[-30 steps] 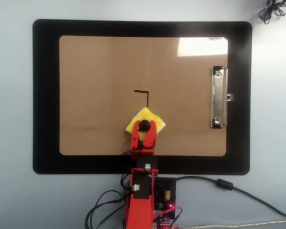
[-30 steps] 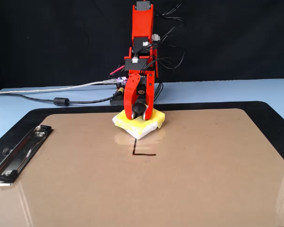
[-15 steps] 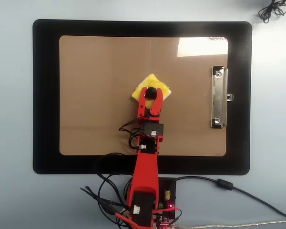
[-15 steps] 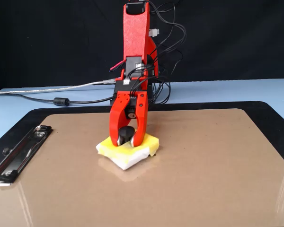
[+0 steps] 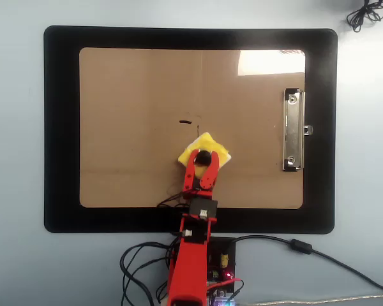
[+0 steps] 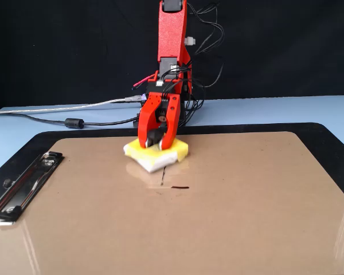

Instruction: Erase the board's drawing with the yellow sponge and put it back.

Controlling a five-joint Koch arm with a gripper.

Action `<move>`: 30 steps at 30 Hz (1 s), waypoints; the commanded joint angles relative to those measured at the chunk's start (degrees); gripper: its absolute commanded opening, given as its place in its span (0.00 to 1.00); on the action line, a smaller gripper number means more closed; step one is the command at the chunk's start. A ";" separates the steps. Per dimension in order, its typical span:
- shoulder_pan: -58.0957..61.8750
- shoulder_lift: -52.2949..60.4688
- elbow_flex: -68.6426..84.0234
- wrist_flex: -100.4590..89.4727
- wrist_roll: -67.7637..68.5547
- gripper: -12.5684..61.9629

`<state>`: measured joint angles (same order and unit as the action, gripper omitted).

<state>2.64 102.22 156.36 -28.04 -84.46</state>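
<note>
Sponge mid-wipe, part of the mark left

On the board (image 6: 246, 217) a short dash of the drawing (image 6: 179, 187) remains, just in front of the yellow sponge (image 6: 175, 152); behind, the gripper (image 6: 155, 141) clamps its knob; the next pass should press flat and sweep across that dash

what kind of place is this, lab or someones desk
Probably a hobbyist's tabletop robot setup: a pale blue table with a black mat, loose cables running to the arm's base, and a black backdrop.
</note>
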 commanded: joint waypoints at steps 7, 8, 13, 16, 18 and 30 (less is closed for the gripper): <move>0.00 -16.61 -13.62 -2.81 -1.05 0.06; -0.09 -12.13 -8.88 -2.99 -1.05 0.06; -2.72 11.95 10.81 -2.29 -1.14 0.06; -4.48 14.77 12.22 -1.93 -1.14 0.06; -4.75 8.26 7.29 -1.58 -1.23 0.06; -4.66 -13.01 -9.84 -4.83 -1.14 0.06</move>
<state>-1.32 84.02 141.77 -32.34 -84.73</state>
